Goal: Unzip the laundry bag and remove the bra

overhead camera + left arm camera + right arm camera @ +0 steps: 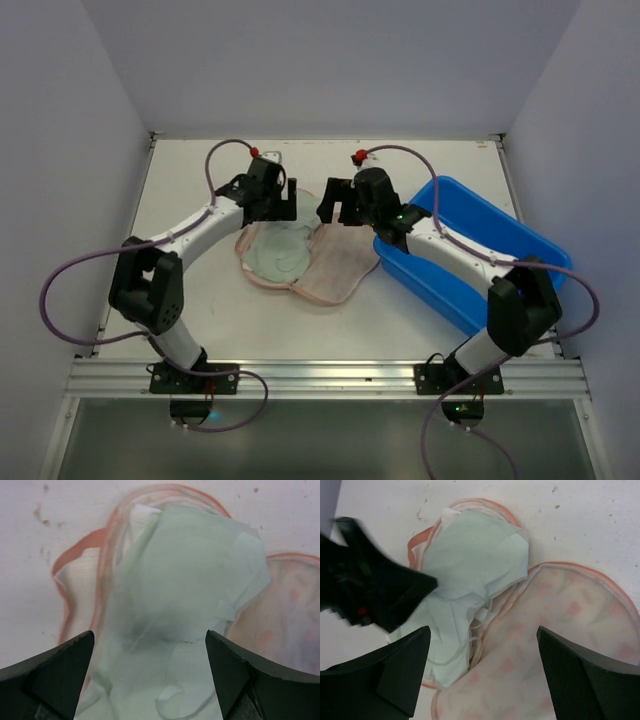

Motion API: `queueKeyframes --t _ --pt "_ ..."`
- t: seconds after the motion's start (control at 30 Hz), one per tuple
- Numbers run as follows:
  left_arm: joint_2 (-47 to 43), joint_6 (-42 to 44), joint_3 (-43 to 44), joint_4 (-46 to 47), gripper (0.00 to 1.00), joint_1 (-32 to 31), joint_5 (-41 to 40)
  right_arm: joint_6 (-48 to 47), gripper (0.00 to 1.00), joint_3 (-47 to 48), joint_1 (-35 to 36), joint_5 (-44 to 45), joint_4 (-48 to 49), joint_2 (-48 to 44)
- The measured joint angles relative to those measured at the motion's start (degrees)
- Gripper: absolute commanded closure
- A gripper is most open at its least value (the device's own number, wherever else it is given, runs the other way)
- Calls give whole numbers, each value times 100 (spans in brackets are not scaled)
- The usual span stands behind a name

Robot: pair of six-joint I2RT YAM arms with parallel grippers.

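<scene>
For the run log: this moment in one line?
laundry bag unzipped, flat | bra lying on it | left gripper open over bra | right gripper open, empty

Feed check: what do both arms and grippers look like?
White links, black joint housings and looping purple cables on the left arm and right arm, a red cap near each wrist. The left gripper and right gripper are black with wedge-shaped fingers.
</scene>
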Motion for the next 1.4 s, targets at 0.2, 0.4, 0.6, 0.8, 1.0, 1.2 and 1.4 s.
queueKeyframes --t 0.2,0.4,0.6,0.8,1.0,1.2,1.4 --pt "-1471 20 -466 -35 3 776 11 111 12 688 -9 57 190 1377" --pt "-2717 278 -1495 219 3 1102 -105 164 12 1519 -44 107 155 2389" --pt "-3386 605 -2481 280 3 1154 -492 149 13 2184 -98 120 31 3156" --pt "-3910 743 -2883 625 3 1167 -798 98 24 2295 -103 96 -146 3456" --pt "-3692 763 -2883 741 3 1167 -920 -9 51 2306 -103 52 -142 3488" --pt "-3657 765 -2883 745 3 1167 -938 -107 61 2306 -103 50 -144 3488" --pt "-3620 767 -2883 748 3 1167 -933 -179 76 2306 -101 52 -144 3462"
